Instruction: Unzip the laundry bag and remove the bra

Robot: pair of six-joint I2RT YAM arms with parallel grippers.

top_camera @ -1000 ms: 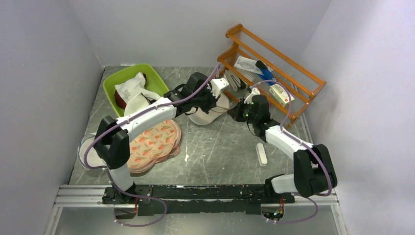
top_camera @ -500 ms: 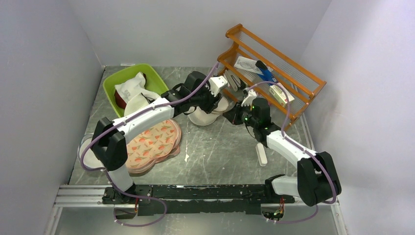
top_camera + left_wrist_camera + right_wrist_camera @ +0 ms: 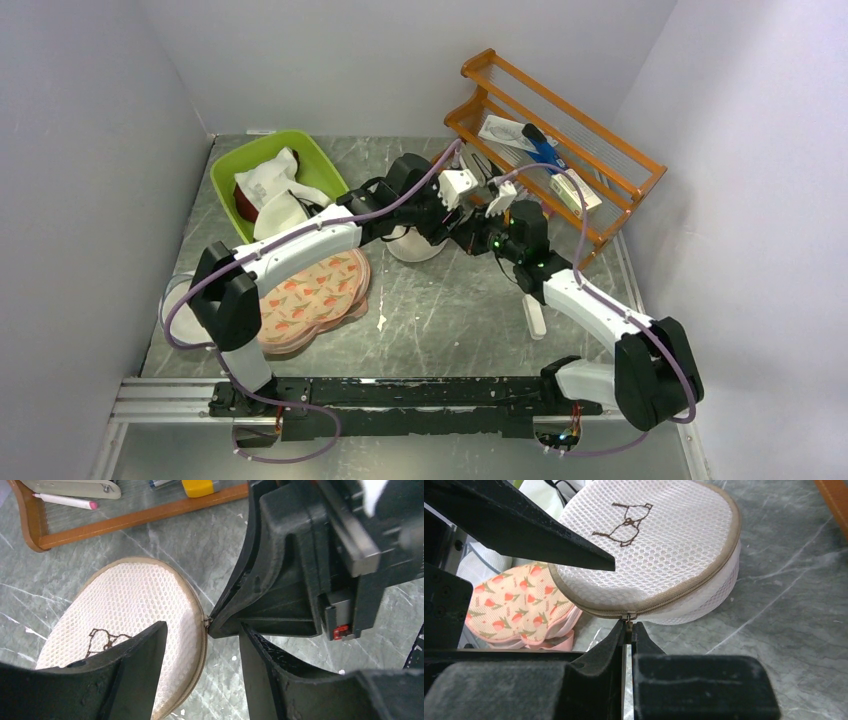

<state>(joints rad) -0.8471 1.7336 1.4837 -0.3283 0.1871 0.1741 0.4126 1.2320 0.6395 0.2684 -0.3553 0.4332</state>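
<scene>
The laundry bag (image 3: pixel 659 540) is a round white mesh drum with a beige zip rim and a dark bra outline (image 3: pixel 624 525) on its face; it lies mid-table (image 3: pixel 410 246). My right gripper (image 3: pixel 629 627) is shut on the small metal zipper pull at the bag's near rim. The left gripper (image 3: pixel 202 630) hovers open just above the bag's (image 3: pixel 125 600) edge, holding nothing, one finger (image 3: pixel 135 670) over the mesh. Facing it, the right gripper (image 3: pixel 220 625) meets the zip. The bra outline is visible.
Peach fruit-printed pads (image 3: pixel 312 290) lie left of the bag. A green bin (image 3: pixel 226 170) with white garments stands at the back left. An orange wooden rack (image 3: pixel 610 165) with small items is at the back right. A white stick (image 3: pixel 536 316) lies by the right arm.
The left gripper has opened, let go of the bag's edge and shifted right. The right arm has reached left, and its shut jaws now sit at the zipper pull.
</scene>
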